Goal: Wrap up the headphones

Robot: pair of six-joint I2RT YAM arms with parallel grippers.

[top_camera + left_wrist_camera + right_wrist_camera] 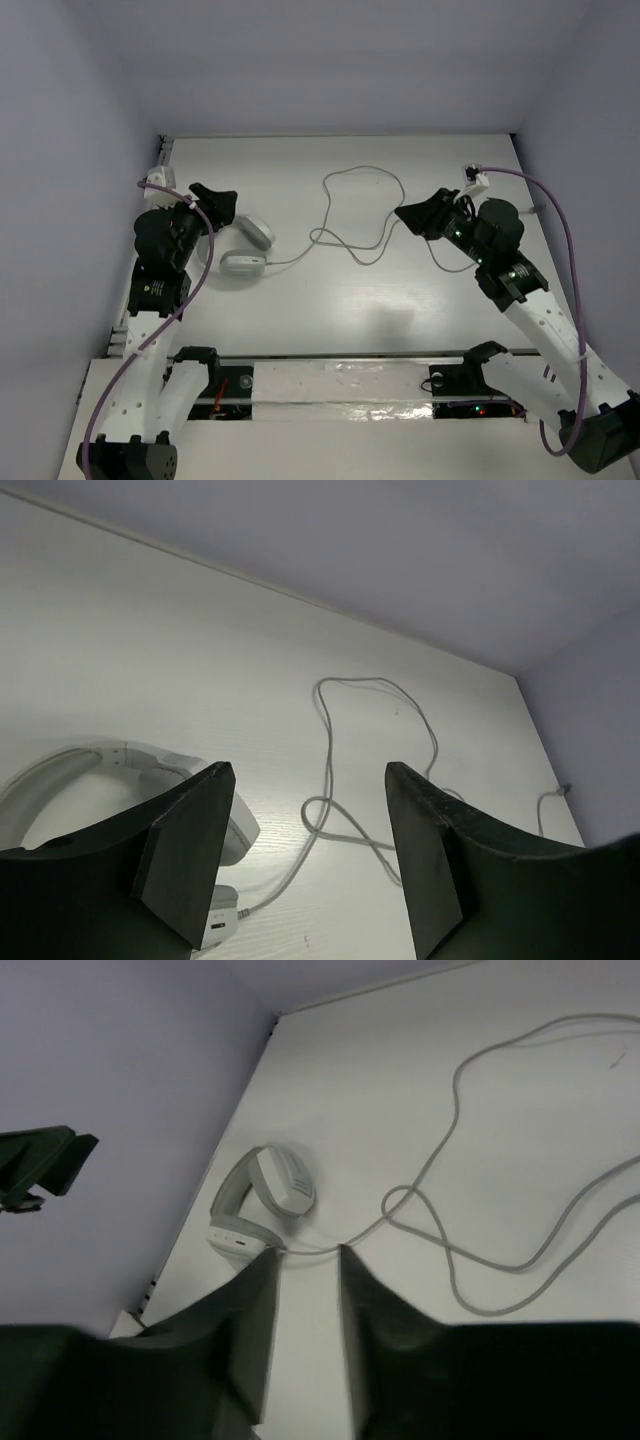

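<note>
The white and grey headphones (248,262) lie on the table at the left, with both ear cups to the right of my left arm. Their thin grey cord (345,174) runs right from the lower cup in loose loops across the middle. My left gripper (215,203) is open and empty, held above the headphones. In the left wrist view the gripper (308,770) frames the cord (325,740), with the headband (70,770) at the left. My right gripper (403,213) is open a little and empty, over the cord's right loops. In its wrist view the gripper (307,1255) points towards the headphones (275,1182) and cord (455,1125).
White table (330,300) with lilac walls at the back and both sides. The cord's far end runs under my right arm towards the right wall (565,790). Purple cables hang along both arms. A mounting rail (330,375) runs along the near edge.
</note>
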